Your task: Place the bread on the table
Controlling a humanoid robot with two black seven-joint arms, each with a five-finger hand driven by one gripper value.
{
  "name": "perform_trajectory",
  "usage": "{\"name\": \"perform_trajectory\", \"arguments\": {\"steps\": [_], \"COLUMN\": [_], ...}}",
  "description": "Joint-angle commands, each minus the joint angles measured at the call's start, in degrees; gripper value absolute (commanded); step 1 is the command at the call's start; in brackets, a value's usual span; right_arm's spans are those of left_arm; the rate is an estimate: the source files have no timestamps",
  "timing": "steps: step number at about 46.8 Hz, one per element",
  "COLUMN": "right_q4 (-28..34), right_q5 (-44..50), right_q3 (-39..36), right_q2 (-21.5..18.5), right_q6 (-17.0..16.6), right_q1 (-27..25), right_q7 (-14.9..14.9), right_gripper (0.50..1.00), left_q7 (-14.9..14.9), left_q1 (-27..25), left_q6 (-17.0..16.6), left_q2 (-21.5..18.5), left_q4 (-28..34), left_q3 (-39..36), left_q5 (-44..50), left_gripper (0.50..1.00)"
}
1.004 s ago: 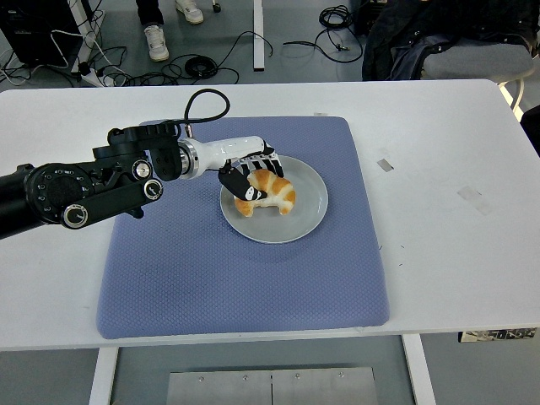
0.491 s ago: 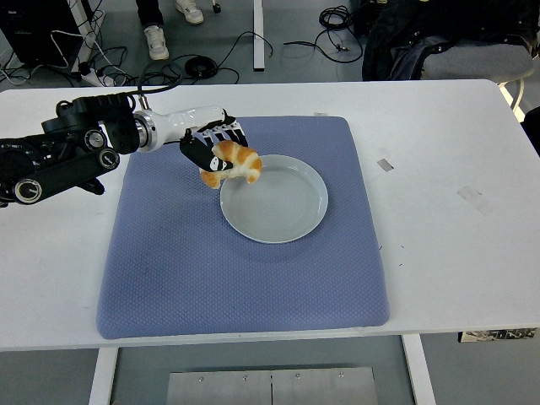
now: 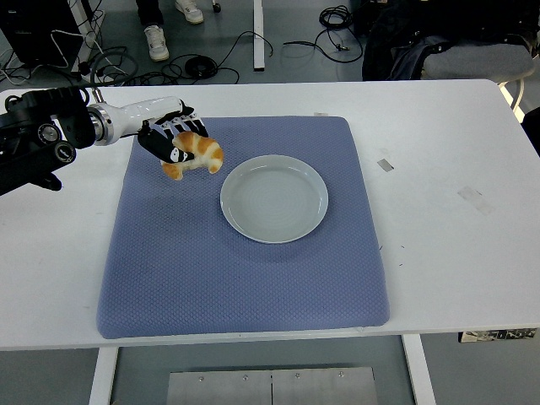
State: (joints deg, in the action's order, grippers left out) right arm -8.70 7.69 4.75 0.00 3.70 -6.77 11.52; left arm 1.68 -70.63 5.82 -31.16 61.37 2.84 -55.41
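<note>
A golden croissant hangs above the blue mat's far left part, held by my left hand, whose black and white fingers are curled over its left end. The left arm reaches in from the left edge at the table's far side. The grey plate lies bare in the middle of the mat, to the right of the croissant and apart from it. My right arm does not show.
The blue mat covers the centre of the white table. Small bits of tape lie on the table right of the mat. Cables and a person's shoes show on the floor beyond the far edge.
My left hand has lifted the croissant off the plate and carried it left, over the plate's rim to above the mat's far left part. The plate now lies bare.
</note>
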Motion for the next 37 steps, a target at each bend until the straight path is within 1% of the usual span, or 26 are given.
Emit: {"name": "perform_trajectory", "arguments": {"steps": [1, 12, 20, 31, 37], "right_q4": [0.0, 0.0, 0.0, 0.0, 0.0], "right_q5": [0.0, 0.0, 0.0, 0.0, 0.0], "right_q3": [0.0, 0.0, 0.0, 0.0, 0.0], "right_q2": [0.0, 0.0, 0.0, 0.0, 0.0], "right_q6": [0.0, 0.0, 0.0, 0.0, 0.0], "right_q1": [0.0, 0.0, 0.0, 0.0, 0.0], "right_q7": [0.0, 0.0, 0.0, 0.0, 0.0], "right_gripper": [1.000, 1.000, 1.000, 1.000, 1.000], "left_q7": [-0.1, -1.1, -1.4, -1.7, -1.7], "left_q1": [0.3, 1.9, 2.8, 3.9, 4.0], "left_q6": [0.0, -0.1, -0.5, -0.7, -0.8], "left_q2": [-0.9, -3.4, -3.3, -1.9, -1.6], "left_q4": [0.0, -0.6, -1.9, -2.4, -2.5], "left_q3": [-0.2, -0.5, -1.2, -1.3, -1.3], "left_q5": [-0.1, -0.6, -2.3, -2.3, -2.3], "left_gripper": [0.554, 0.555, 0.555, 0.557, 0.567]}}
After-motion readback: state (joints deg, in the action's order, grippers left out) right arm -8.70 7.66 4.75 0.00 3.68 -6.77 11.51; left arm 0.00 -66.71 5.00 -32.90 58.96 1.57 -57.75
